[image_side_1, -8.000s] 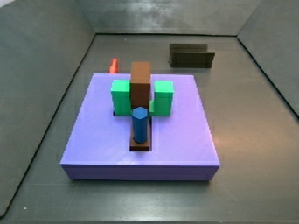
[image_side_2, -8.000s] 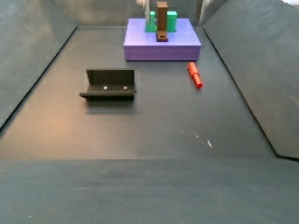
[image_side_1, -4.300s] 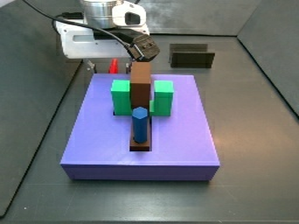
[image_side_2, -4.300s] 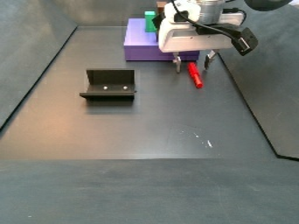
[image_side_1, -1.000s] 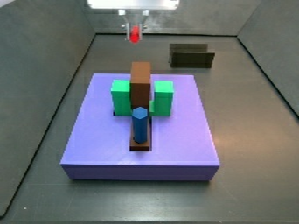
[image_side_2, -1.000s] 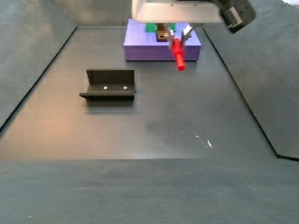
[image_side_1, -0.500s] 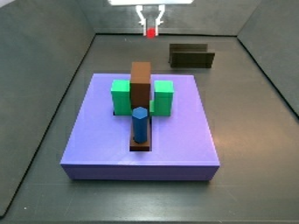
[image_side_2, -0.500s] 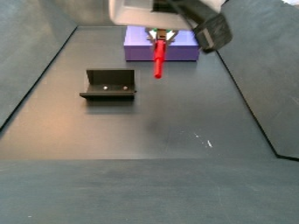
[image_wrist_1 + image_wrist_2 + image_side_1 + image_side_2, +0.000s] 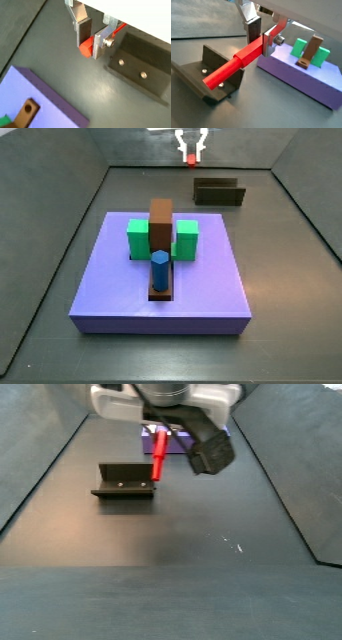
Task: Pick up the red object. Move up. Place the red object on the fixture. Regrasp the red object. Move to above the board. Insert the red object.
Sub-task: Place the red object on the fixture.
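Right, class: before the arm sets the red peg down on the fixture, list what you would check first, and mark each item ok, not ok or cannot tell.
1. Tool shut on the red peg: ok, the silver fingers clamp one end of it.
2. Peg clear of the floor: ok, it hangs in the air in a side view.
3. Peg near the fixture: ok, its free end is close above the fixture in a wrist view.
4. Peg already resting on the fixture: cannot tell; contact is unclear.
5. Fixture upright: ok.
6. Tool clear of the purple board: ok, the board lies off to one side.
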